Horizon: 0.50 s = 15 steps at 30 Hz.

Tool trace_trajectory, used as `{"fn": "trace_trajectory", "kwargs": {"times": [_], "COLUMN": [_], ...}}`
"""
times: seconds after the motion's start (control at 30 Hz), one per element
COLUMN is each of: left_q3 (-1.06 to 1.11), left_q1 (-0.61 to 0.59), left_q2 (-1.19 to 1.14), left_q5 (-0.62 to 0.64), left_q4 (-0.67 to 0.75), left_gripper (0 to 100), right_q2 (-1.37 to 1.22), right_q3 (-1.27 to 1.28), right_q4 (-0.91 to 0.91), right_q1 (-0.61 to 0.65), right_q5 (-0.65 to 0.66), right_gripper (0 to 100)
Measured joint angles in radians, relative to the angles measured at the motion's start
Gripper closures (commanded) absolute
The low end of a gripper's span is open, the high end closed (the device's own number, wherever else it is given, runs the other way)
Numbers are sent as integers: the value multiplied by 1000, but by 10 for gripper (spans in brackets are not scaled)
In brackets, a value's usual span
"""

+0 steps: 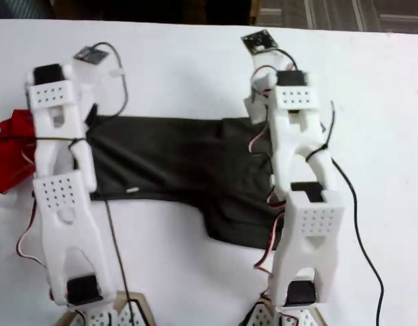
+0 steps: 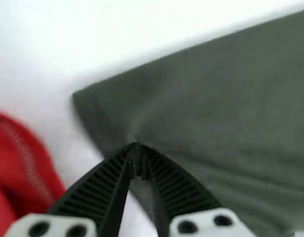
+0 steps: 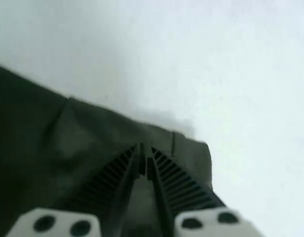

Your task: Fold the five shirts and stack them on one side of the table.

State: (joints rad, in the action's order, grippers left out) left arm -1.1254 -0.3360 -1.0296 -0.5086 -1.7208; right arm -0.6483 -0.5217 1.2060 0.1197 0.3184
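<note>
One dark grey shirt [image 1: 175, 163] is lying spread on the white surface [image 1: 195, 61] in the high view. The wrist views are showing the left tool [image 2: 138, 165] pinching its edge near a red shirt [image 2: 19, 163], and the right tool [image 3: 144, 160] pinching the opposite corner.

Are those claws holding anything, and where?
Each seems to pinch the dark shirt: left gripper at its edge near a corner, right gripper near another corner.

Bright even light; white table [image 1: 372, 102] glares; soft faint shadow along dark shirt [image 3: 43, 138] edge.
</note>
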Motion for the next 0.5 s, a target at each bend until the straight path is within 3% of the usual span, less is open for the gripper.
{"fn": "trace_trajectory", "kwargs": {"times": [0.2,0.5], "left_q3": [2,-118], "left_q1": [-11,-40], "left_q2": [-77,-152], "left_q5": [18,-2], "left_q4": [61,15], "left_gripper": [974,974], "right_q2": [-104,-172], "right_q3": [0,-15], "right_q4": [-51,-60], "right_q1": [-21,-95], "right_q5": [-20,-23], "right_gripper": [981,981]}}
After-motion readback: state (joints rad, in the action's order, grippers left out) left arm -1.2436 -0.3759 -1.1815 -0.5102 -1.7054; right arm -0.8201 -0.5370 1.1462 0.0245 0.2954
